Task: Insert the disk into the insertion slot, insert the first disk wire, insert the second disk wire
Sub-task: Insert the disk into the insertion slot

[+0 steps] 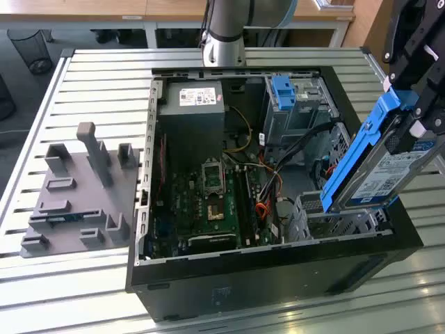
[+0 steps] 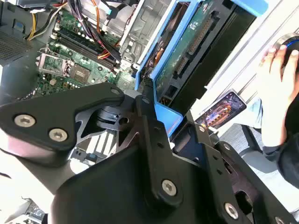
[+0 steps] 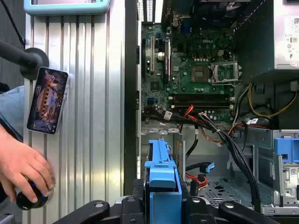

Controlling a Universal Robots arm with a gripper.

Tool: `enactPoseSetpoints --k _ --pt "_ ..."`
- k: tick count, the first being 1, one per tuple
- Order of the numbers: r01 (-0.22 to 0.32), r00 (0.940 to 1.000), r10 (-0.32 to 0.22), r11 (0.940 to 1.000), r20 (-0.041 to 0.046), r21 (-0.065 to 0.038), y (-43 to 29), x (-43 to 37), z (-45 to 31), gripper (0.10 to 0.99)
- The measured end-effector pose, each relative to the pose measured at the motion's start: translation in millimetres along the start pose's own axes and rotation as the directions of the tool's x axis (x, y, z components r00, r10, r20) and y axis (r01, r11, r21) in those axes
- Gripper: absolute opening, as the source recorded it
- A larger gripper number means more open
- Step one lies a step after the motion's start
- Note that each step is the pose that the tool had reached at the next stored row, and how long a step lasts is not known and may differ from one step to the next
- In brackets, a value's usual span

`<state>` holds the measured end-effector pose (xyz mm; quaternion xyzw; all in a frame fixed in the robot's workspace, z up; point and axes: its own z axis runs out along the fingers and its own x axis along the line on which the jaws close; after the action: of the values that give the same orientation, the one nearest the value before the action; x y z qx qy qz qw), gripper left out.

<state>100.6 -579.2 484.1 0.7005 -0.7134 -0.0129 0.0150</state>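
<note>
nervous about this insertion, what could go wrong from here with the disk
The disk, clamped in the gripper, is nearly upright at the insertion slot; its lower edge might jam on the cage's rim. The black cables run close beside the slot and could get pinched.

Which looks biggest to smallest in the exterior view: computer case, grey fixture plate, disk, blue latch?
1. computer case
2. grey fixture plate
3. disk, close behind the plate; it is raised and likely nearer the camera, so 2 versus 3 is unsure
4. blue latch, clearly smallest
</note>
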Motion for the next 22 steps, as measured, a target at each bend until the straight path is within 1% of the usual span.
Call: enactPoseSetpoints --k 6,11,15,19,22 --pt "0.000 1.0000 0.000 1.0000 0.0001 0.001 0.0 0.0 0.0 0.365" --pt "0.000 1.0000 0.000 0.9999 0.0008 0.011 0.7 0.0 1.4 0.365" --pt "0.000 1.0000 0.000 0.9999 0.0008 0.016 1.4 -1.7 3.4 0.365" --pt "0.000 1.0000 0.000 0.9996 0.0012 0.029 3.1 -2.5 7.1 0.365" --pt "0.000 1.0000 0.000 0.9995 0.0013 0.033 4.8 -3.1 9.0 0.365"
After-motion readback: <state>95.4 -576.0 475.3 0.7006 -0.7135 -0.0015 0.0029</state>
